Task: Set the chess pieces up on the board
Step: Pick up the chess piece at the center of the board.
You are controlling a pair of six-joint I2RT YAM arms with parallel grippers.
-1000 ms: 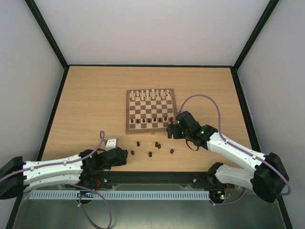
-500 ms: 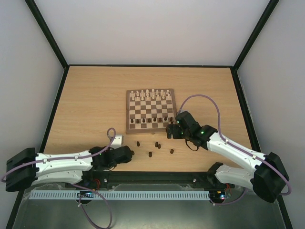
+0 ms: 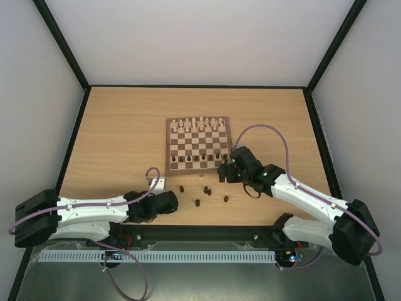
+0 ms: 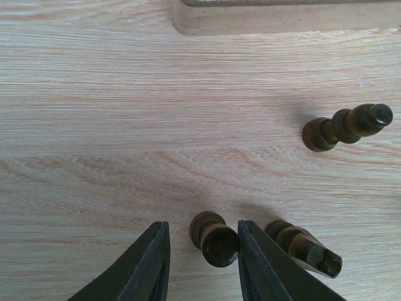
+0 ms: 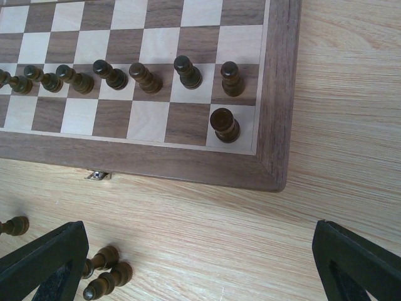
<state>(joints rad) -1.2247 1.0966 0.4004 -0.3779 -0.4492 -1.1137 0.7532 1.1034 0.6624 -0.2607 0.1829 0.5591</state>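
left gripper (image 4: 203, 231): down low on the worktop (image 4: 94, 125), jaws apart with one dark rook (image 4: 215, 238) between them. One jaw looks to be touching it and the other shows a gap, so it's not clamped yet.
beside those jaws: another dark piece (image 4: 305, 249) sits just outside the jaw on the right of the wrist view. A taller piece (image 4: 348, 124) is ahead of that one and well apart.
step in hand: I'd say it's picking a loose piece off the worktop to put on the board (image 5: 279, 94).
next move: probably needs to pinch squarely on the rook without nudging the neighbour, then lift straight up.
right gripper (image 5: 197, 232): jaws spread wide with nothing in them, hovering just short of the board's near right corner.
ahead of those jaws: rook (image 5: 224, 124) on the corner square, pawn row (image 5: 144, 77) behind it. The squares beside the rook are bare, so there's plenty left to do.
far side: cream-white chessmen (image 3: 199, 123) lined up along the far edge.
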